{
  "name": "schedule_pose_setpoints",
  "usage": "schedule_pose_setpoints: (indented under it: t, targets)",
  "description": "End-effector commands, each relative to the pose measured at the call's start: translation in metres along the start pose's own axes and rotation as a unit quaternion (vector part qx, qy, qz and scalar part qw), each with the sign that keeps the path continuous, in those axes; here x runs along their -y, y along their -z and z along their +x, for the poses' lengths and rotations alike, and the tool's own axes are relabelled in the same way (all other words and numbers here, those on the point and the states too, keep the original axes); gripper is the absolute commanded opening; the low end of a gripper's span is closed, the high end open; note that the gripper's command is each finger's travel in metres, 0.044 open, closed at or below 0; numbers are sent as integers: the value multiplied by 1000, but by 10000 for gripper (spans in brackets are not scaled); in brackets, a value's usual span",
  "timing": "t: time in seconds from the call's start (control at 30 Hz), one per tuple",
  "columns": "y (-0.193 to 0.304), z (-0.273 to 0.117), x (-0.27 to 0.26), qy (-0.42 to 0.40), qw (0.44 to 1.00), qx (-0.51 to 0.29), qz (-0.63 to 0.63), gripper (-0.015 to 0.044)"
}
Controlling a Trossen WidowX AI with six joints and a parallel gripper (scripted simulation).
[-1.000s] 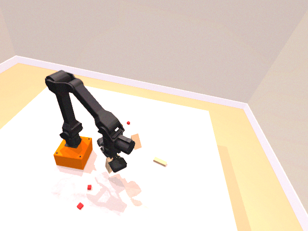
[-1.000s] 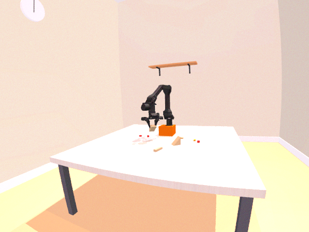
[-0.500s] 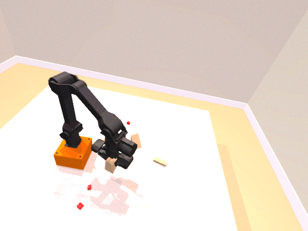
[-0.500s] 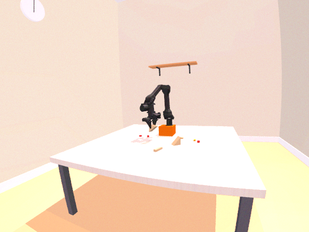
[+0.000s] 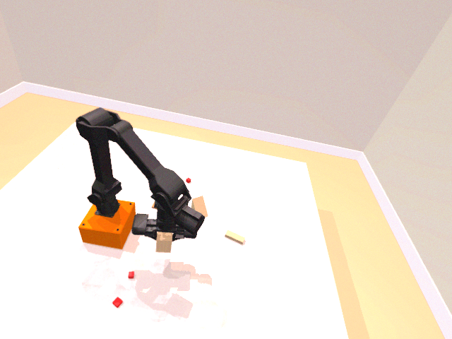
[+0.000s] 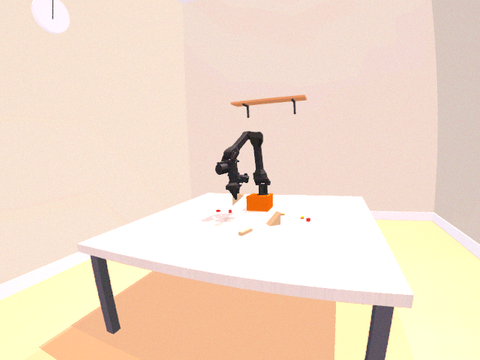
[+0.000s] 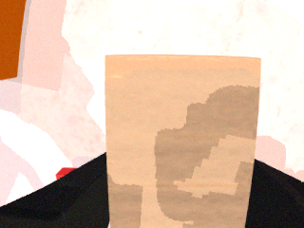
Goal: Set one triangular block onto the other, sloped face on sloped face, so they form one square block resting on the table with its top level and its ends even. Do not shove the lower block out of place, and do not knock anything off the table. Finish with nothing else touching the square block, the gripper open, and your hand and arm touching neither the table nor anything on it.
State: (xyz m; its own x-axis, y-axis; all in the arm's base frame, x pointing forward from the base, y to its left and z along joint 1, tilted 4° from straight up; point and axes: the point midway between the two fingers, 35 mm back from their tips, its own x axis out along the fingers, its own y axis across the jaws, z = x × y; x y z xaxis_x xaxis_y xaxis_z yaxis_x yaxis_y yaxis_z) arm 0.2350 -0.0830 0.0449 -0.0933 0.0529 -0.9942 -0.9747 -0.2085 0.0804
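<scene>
My gripper (image 5: 164, 235) (image 6: 235, 196) (image 7: 175, 161) is shut on one tan triangular block (image 5: 164, 244) (image 6: 236, 200) (image 7: 135, 109), with a black finger on each side of it in the wrist view. The held block is in the air above the table (image 5: 273, 189) (image 6: 232, 256), near the orange base. In the exterior view its slanted edge is on the lower right. The other triangular block (image 5: 200, 206) (image 6: 274, 219) rests on the table, apart from the held one; its slope faces up and left in the exterior view. The arm hides a little of it in the top view.
The orange base (image 5: 105, 229) (image 6: 259, 202) (image 7: 9, 38) stands beside the held block. A cream bar (image 5: 234, 236) (image 6: 245, 231) lies nearer the camera than the resting block. Red cubes (image 5: 131, 275) (image 5: 117, 301) (image 5: 188, 180) (image 6: 307, 219) and a small yellow piece (image 6: 302, 217) lie around.
</scene>
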Motion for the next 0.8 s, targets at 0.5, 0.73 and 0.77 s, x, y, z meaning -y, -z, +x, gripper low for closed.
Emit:
schedule_pose_setpoints:
  t: [0.5, 0.73, 0.77]
  targets:
    - [1, 1, 2, -21, 969, 31, -245, 0]
    - [-5, -2, 12, -20, 969, 31, -242, 0]
    - [-7, -4, 15, -20, 970, 30, -241, 0]
